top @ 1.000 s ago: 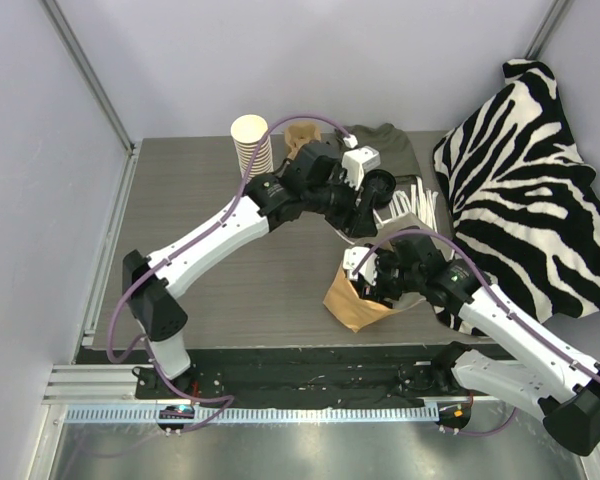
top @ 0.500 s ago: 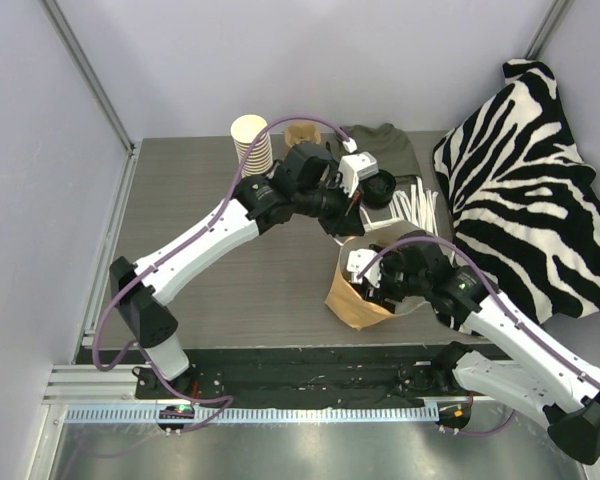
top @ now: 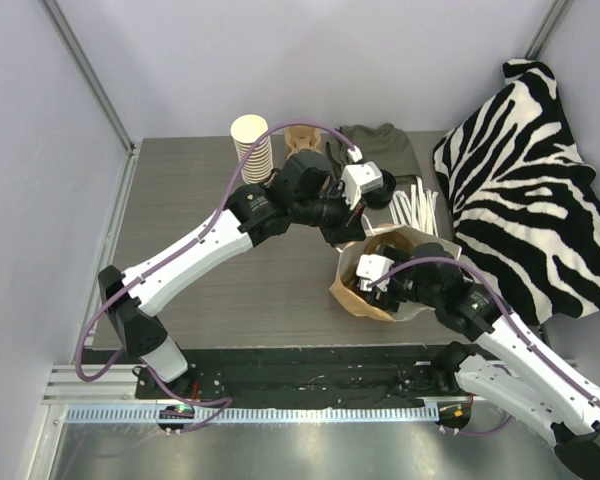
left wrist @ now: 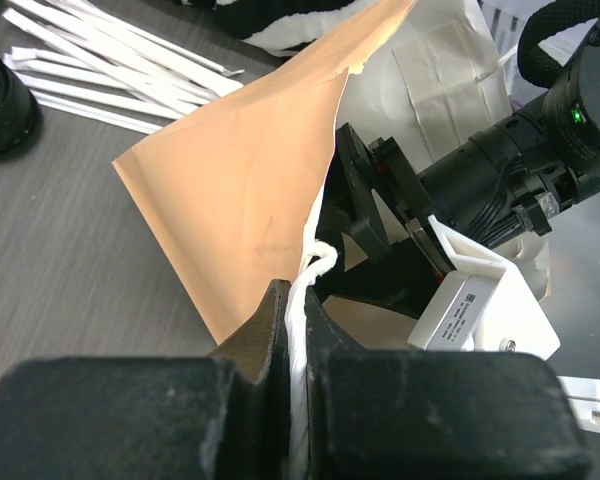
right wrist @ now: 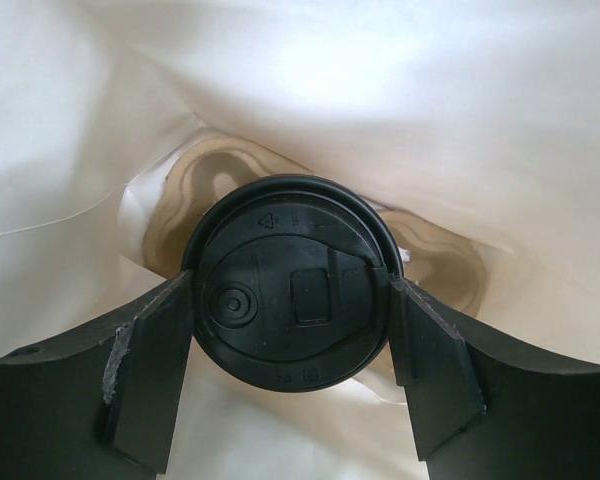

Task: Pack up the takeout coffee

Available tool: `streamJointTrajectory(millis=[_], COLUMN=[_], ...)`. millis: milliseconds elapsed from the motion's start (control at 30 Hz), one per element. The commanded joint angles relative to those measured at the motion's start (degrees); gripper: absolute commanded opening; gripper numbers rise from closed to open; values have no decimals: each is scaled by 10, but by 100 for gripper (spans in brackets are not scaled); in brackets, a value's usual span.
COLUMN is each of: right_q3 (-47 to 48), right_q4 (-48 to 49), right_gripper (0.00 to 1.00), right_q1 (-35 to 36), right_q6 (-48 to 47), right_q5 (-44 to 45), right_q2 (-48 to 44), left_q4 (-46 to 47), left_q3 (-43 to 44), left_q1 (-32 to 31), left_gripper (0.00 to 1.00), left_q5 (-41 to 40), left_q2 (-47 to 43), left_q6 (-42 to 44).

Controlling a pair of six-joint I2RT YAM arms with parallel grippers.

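Observation:
The takeout coffee (right wrist: 290, 290) shows only in the right wrist view, as a round black lid seen from above, deep inside the paper bag (top: 352, 292). My right gripper (right wrist: 290, 325) is shut on it, one finger (right wrist: 148, 365) pressing each side of the lid. In the top view this gripper (top: 368, 288) is down inside the bag's mouth and the cup is hidden. My left gripper (left wrist: 298, 310) is shut on the bag's white twisted handle (left wrist: 317, 262), at the bag's far rim (top: 357, 228).
A tall stack of lidless cups (top: 252, 146) and a small brown cup (top: 302, 135) carrier stand at the back. A green cloth (top: 382, 145), white wrapped sticks (top: 417, 207), loose black lids (left wrist: 0, 100) and a zebra cloth (top: 530, 180) lie to the right.
My left gripper has shut on the bag's handle and shifted toward the bag. The bag's mouth now stands wider and more upright. My right gripper is still down inside it.

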Motion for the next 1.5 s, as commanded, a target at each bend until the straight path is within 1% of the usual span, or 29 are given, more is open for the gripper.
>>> streamJointTrajectory(millis=[0, 233, 467, 567, 633, 700, 800, 833, 933, 1233, 1367, 1467], right_q3=[-11, -1, -9, -13, -10, -3, 12, 18, 18, 27, 36, 48], right_q4=[6, -10, -30, -2, 17, 19, 1, -17, -31, -99, -110, -117], right_gripper=[17, 17, 16, 15, 15, 15, 15, 15, 15, 15, 14, 14], right_q1=[-4, -3, -3, -4, -3, -3, -3, -3, -3, -3, -4, -7], right_q6=[-4, 5, -3, -1, -1, 3, 8, 10, 13, -30, -38, -40], right_q5=[65, 87, 73, 101, 138, 142, 121, 113, 111, 54, 47, 33], right_q2=[7, 0, 9, 10, 10, 10, 6, 4, 1, 54, 91, 123], left_q4=[-12, -49, -60, -62, -64, -64, -62, -61, -61, -64, -74, -84], left_q3=[25, 48, 53, 53, 53, 53, 51, 51, 51, 68, 75, 90], left_q1=[-12, -23, -28, -31, -34, -33, -35, -35, -37, -37, -28, -10], left_gripper=[0, 0, 0, 0, 0, 0, 0, 0, 0, 0, 0, 0], left_q5=[-34, -69, -87, -101, -104, -106, -108, -108, -110, -114, -116, -103], left_q2=[-25, -2, 2, 2, 3, 4, 4, 4, 6, 13, 23, 40], left_q6=[26, 30, 32, 32, 32, 32, 32, 45, 48, 48, 37, -3])
